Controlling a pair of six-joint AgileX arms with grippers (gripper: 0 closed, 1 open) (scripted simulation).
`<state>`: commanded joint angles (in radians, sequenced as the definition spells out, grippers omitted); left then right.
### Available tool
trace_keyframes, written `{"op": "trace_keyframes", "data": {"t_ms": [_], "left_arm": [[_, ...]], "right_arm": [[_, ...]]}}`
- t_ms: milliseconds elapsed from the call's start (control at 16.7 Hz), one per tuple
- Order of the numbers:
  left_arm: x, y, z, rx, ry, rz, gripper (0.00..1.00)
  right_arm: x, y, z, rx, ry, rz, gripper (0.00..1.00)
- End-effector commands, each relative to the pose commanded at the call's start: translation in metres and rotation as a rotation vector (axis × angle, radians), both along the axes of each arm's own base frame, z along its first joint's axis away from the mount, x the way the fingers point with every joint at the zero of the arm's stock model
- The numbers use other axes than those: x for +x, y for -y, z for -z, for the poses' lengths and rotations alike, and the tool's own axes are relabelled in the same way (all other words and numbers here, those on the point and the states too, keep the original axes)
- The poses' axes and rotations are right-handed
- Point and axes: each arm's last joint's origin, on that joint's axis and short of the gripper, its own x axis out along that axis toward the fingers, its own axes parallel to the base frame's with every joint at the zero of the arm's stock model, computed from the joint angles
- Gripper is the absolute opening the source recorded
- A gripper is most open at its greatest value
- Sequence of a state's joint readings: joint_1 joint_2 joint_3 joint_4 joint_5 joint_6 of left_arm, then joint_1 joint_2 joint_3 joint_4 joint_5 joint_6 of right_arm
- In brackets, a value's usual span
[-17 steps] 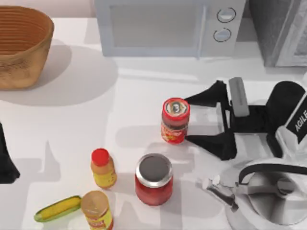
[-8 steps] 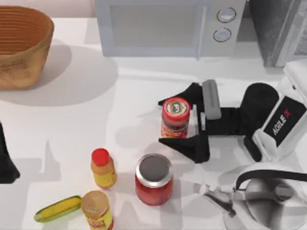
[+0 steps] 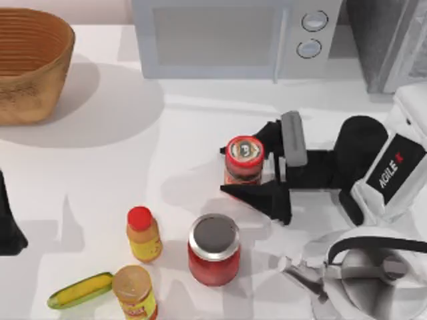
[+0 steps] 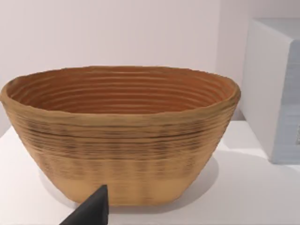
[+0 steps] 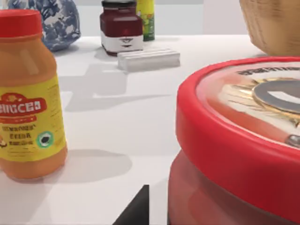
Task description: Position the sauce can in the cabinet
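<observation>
The cabinet (image 3: 393,40) stands at the counter's (image 3: 167,147) far right corner, beside the microwave (image 3: 233,37). Mid-counter, the right pincer (image 3: 257,167) has its fingers closed in against the upright sauce can (image 3: 243,160), clamped on it by the look of it. Grasp step: next calls for a lift, then carrying toward the cabinet. The left pincer (image 4: 91,211) sits parked near the basket (image 4: 119,136); whether it is apart or together I cannot tell

top: looked down on table (image 3: 187,147) at a slant | left wrist: sat low, faced basket (image 4: 122,136) side-on, near | right wrist: sat low, very near sauce can (image 5: 243,140), faced across table | shared with top: basket (image 3: 30,63), sauce can (image 3: 244,160)
</observation>
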<state>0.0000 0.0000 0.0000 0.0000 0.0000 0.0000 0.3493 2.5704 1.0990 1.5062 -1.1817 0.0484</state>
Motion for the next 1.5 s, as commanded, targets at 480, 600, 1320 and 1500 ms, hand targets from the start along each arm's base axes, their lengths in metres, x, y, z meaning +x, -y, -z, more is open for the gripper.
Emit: {"op": "trace_keyframes", "data": {"t_ms": [480,600,1320,1500], "left_arm": [[0.0,0.0,0.0,0.0,0.0,0.0,1.0],[0.0,0.0,0.0,0.0,0.0,0.0,1.0],[0.0,0.0,0.0,0.0,0.0,0.0,1.0],[0.0,0.0,0.0,0.0,0.0,0.0,1.0]], "right_arm": [[0.0,0.0,0.0,0.0,0.0,0.0,0.0],[0.0,0.0,0.0,0.0,0.0,0.0,0.0],[0.015,0.004,-0.021,0.005,-0.021,-0.009,0.0],[0.018,0.002,-0.043,-0.003,-0.07,-0.028,0.0]]}}
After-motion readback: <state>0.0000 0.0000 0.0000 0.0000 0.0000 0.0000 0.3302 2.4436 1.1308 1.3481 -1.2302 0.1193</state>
